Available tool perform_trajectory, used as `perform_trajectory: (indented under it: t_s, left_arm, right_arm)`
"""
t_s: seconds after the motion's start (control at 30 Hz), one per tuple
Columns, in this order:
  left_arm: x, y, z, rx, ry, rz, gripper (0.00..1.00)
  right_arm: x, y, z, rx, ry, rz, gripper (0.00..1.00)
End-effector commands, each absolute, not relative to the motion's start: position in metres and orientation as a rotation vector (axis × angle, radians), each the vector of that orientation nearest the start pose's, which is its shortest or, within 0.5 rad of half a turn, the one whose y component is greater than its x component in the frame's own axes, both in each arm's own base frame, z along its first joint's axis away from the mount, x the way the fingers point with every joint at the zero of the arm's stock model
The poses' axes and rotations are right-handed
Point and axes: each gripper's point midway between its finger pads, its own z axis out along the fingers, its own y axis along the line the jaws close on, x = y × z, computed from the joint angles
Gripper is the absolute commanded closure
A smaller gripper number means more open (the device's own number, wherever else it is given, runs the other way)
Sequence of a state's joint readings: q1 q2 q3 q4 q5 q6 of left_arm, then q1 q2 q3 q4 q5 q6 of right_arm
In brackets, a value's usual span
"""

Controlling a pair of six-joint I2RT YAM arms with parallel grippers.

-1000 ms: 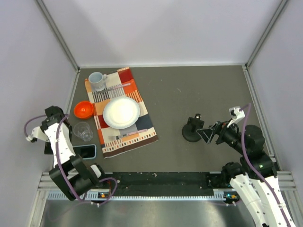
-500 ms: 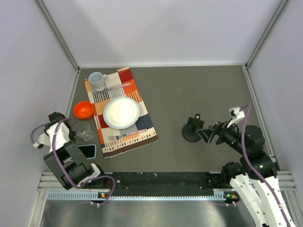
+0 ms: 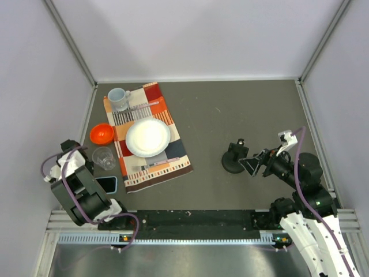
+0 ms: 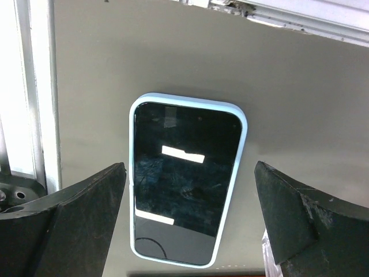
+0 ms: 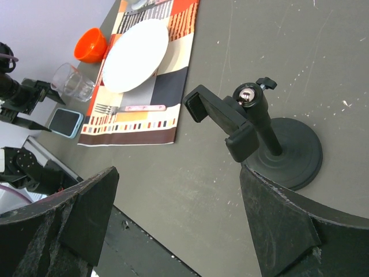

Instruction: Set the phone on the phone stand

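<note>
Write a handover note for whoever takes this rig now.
Left gripper: open, hovering over the phone, not gripping.
Right gripper: open, empty, facing the phone stand.
Phone: flat on the table, screen up, in the near left corner.
Stand: upright on the right side, clip empty.
Done: nothing placed.
Left: grasp phone, carry it across, seat it in the clip.

The black two-finger left gripper [image 4: 188, 173] hangs pointing down at a slight tilt, its jaws spread wide. The black two-finger right gripper [image 5: 179, 173] is held at a downward slant, jaws just as wide apart.
</note>
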State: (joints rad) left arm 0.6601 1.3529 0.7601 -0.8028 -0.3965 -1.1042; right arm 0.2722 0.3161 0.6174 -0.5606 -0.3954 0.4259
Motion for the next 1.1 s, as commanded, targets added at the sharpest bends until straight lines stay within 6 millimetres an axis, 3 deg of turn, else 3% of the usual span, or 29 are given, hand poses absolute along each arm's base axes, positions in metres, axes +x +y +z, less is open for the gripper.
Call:
perform_trajectory:
  t_s: [0.0,0.5,0.87,1.0,1.07]
  left_arm:
    - [0.154,0.167,0.034,-2.242,1.711,0.502,0.01]
    - [0.143,0.169,0.021,-2.303,1.705,0.493,0.01]
    - [0.137,0.171,0.006,-2.365,1.571,0.433,0.05]
    - [0.139,0.173,0.008,-2.350,1.564,0.422,0.12]
    - [0.138,0.175,0.009,-2.337,1.575,0.438,0.22]
  right_arm:
    - [0.168,0.137,0.250,-0.192,1.812,0.858,0.13]
    - [0.168,0.137,0.250,-0.191,1.809,0.859,0.13]
    - [0.169,0.138,0.249,-0.190,1.812,0.859,0.13]
    - [0.168,0.138,0.249,-0.191,1.809,0.859,0.13]
    - [0.168,0.138,0.250,-0.191,1.807,0.859,0.13]
